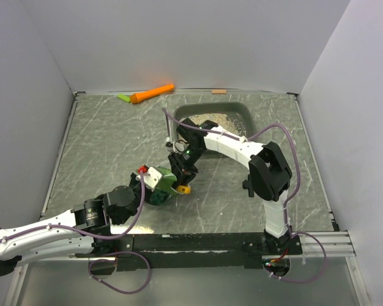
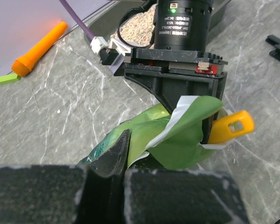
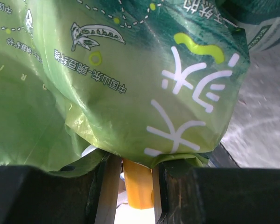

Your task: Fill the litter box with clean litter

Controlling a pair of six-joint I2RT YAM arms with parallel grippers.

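Right wrist: orange scoop [image 3: 137,186] between jaws, below bag [image 3: 130,84].

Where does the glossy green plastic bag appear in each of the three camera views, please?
Top external: the glossy green plastic bag lies left of centre on the grey marbled table.
Left wrist: the bag sits lower centre, crumpled.
Right wrist: the bag fills most of the frame.
Shared landmark: the small yellow-orange plastic handle, at the bag's edge in every view.
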